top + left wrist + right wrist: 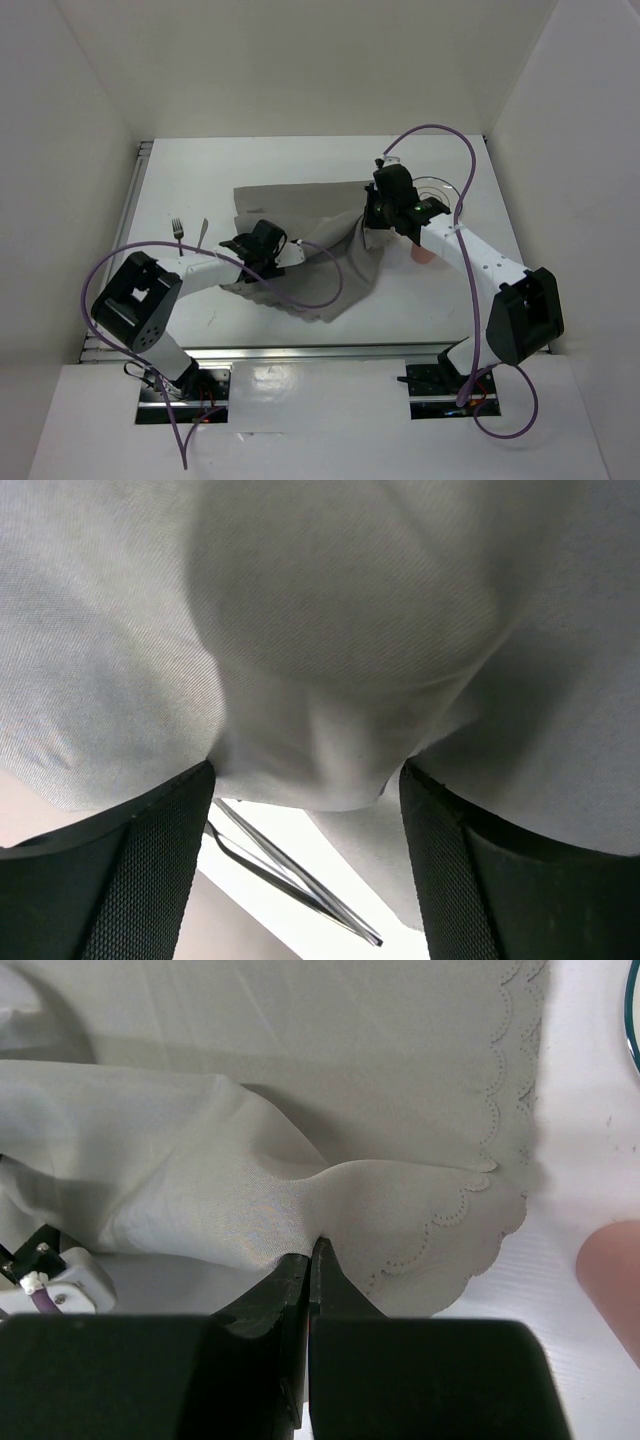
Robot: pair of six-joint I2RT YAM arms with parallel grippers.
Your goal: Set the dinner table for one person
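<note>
A grey scalloped cloth mat (320,215) lies crumpled across the middle of the white dinner table (200,175). My right gripper (372,215) is shut on a pinched fold near the mat's right corner (420,1200), and the cloth rises to the closed tips of the right gripper (312,1250). My left gripper (283,250) is at the mat's left side. In the left wrist view its black fingers (160,860) stand wide apart, and a hanging bulge of cloth (310,750) fills the gap of the left gripper (305,785). A silver utensil (290,870) shows on the table under it.
A fork (178,232) and another silver utensil (203,232) lie left of the mat. A clear plate (440,185) sits at the back right, beside a pink cup (422,255) under the right arm. The cup's edge (612,1270) shows right of the mat. Silver rails (135,200) edge the table.
</note>
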